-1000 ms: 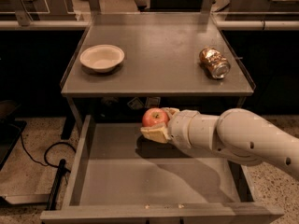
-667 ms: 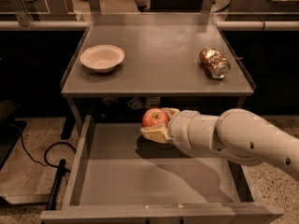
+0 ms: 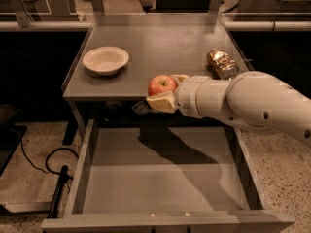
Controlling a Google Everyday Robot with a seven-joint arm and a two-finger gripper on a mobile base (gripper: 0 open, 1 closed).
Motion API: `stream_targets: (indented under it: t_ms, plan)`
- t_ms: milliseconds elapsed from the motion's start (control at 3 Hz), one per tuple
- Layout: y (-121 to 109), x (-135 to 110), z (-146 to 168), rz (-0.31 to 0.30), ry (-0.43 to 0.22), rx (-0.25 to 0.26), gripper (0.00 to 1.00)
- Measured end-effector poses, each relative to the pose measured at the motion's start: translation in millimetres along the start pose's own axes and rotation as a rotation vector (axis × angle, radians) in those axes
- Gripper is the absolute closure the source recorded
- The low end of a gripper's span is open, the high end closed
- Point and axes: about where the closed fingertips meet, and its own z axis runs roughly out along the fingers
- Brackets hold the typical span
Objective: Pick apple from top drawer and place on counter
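- We see the flat grey rectangular counter (image 3: pixel 160 38), with the wide, shallow grey metal top drawer (image 3: pixel 160 188) pulled out below its front edge.
- Our white arm (image 3: pixel 252 101) reaches in from the right.
- A round cream bowl (image 3: pixel 105 60) sits near the left edge.
- A crushed gold-brown can (image 3: pixel 222 63) lies near the right edge.
- The gripper (image 3: pixel 167 90) is clamped on the small red apple (image 3: pixel 162 84) at the middle of the front edge, above the drawer.

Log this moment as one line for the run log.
pincer: shut on apple, at counter front edge | apple: clear of open drawer, not yet on counter | counter: holds bowl, can
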Motion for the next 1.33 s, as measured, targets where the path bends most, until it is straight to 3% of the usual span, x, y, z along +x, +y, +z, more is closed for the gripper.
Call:
stream_targets:
  t_ms: [667,1333]
  plan:
    - [-20.6,-16.2,20.8,-0.014,-0.024,0.009,1.0]
    - [-32.6,-40.6,53.7,-0.041,-0.038,-0.042,1.0]
